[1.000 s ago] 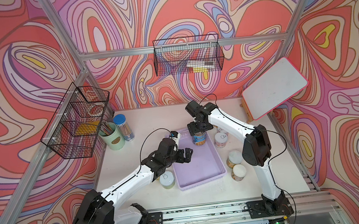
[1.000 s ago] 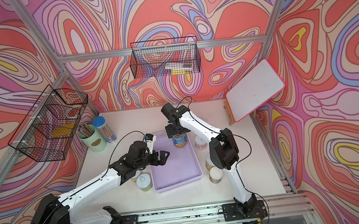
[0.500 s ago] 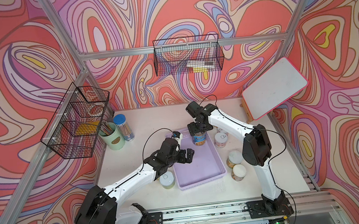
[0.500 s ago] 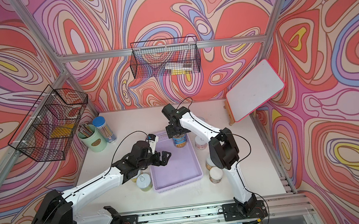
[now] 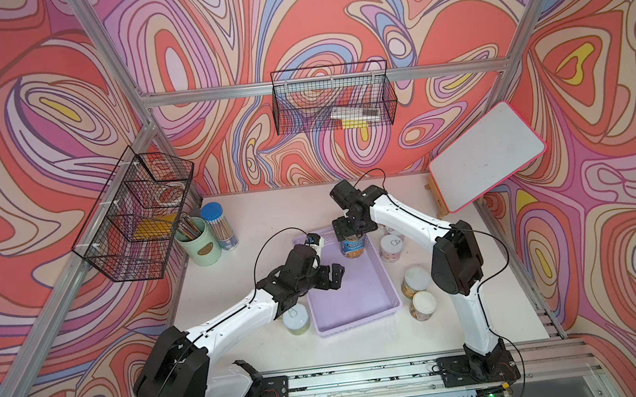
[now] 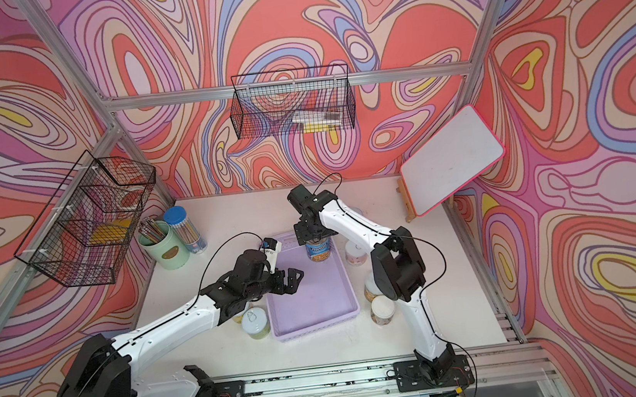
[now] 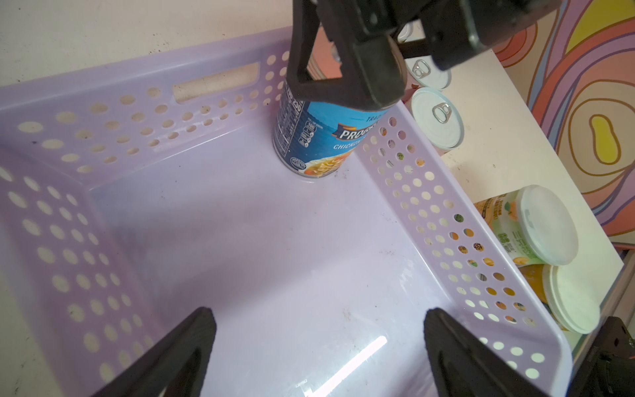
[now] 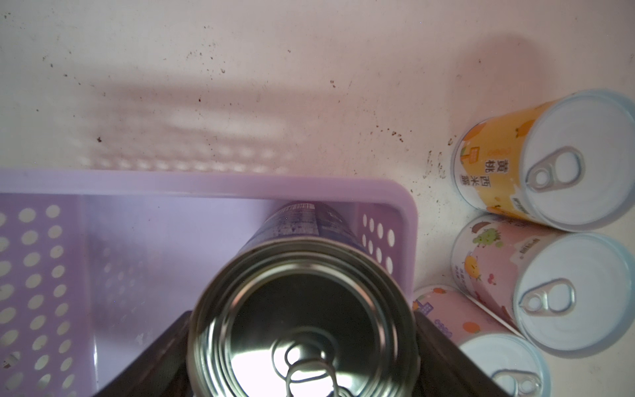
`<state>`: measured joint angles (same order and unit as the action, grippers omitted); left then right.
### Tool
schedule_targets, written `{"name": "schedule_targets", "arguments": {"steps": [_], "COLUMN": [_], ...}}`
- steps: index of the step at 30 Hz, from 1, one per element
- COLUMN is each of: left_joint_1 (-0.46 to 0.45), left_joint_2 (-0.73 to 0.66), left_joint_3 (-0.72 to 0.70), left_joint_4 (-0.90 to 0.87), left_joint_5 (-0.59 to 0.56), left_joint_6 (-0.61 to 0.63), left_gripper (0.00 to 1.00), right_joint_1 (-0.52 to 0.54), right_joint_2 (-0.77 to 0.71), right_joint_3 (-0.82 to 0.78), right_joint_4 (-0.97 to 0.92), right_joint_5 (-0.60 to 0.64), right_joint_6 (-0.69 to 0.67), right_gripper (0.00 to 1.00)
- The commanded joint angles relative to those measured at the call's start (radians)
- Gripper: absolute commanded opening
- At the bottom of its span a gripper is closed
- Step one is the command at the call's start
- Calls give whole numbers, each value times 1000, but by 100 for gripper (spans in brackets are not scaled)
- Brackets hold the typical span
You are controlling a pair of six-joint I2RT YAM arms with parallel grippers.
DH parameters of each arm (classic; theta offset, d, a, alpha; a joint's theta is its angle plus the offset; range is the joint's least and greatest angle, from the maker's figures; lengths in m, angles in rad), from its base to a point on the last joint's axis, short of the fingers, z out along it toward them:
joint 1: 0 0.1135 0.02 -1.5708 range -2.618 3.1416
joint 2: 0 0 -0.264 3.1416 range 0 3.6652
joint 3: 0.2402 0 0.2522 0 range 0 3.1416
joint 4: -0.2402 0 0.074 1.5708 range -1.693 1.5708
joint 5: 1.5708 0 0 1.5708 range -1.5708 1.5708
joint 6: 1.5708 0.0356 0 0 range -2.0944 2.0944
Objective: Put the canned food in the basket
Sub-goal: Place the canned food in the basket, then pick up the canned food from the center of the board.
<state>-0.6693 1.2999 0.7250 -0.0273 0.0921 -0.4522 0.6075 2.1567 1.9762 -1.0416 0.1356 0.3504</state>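
The basket (image 5: 357,318) is a shallow lavender tray with holed walls, mid-table in both top views (image 6: 315,300). A blue-labelled can (image 5: 354,249) of canned food stands upright in its far right corner, base on the floor in the left wrist view (image 7: 309,144). My right gripper (image 5: 352,234) is shut on the blue can's top, a finger on each side of the metal lid (image 8: 304,309). My left gripper (image 5: 328,277) hovers open over the basket's left side, nothing between its fingers (image 7: 202,330). Several pale-lidded cans stand outside the basket: some at its right (image 5: 415,282), one at its near left (image 5: 296,319).
Three cans (image 8: 549,158) crowd the basket's far right corner outside the wall. A mint pencil cup (image 5: 198,242) and a blue-capped pencil tube (image 5: 218,226) stand at the back left. Black wire baskets (image 5: 137,222) hang on the walls. A whiteboard (image 5: 485,157) leans at the back right.
The left arm has moved very slightly to the right. The right gripper and the blue can have stayed where they were.
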Motion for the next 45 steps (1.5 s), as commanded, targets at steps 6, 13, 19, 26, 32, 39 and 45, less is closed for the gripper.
{"name": "schedule_targets", "arguments": {"steps": [6,13,19,26,32,39,45], "left_joint_1": [-8,-9,-11,-35,-73,-130,-185], "left_joint_2": [4,-23,-68,-103,-94,-57,-16], "left_joint_3": [28,49,83,118,142,168,193], "left_joint_4": [-26,-75,-151,-217,-230,-218,-199], "left_joint_5": [-27,-55,-81,-104,-120,-130,-139], "left_joint_6": [18,28,46,56,55,56,63], "left_gripper": [99,99,99,99,99,99,99], "right_joint_1": [-6,-6,-6,-6,-6,-5,-6], "right_joint_2": [-19,-72,-207,-379,-543,-693,-829], "right_joint_3": [15,-1,-95,-281,-462,-635,-783], "right_joint_4": [11,32,110,236,332,357,367], "right_joint_5": [-11,-58,-88,-107,-77,-17,67], "right_joint_6": [6,-2,-10,-16,4,41,83], "right_gripper": [98,98,98,98,98,98,98]}}
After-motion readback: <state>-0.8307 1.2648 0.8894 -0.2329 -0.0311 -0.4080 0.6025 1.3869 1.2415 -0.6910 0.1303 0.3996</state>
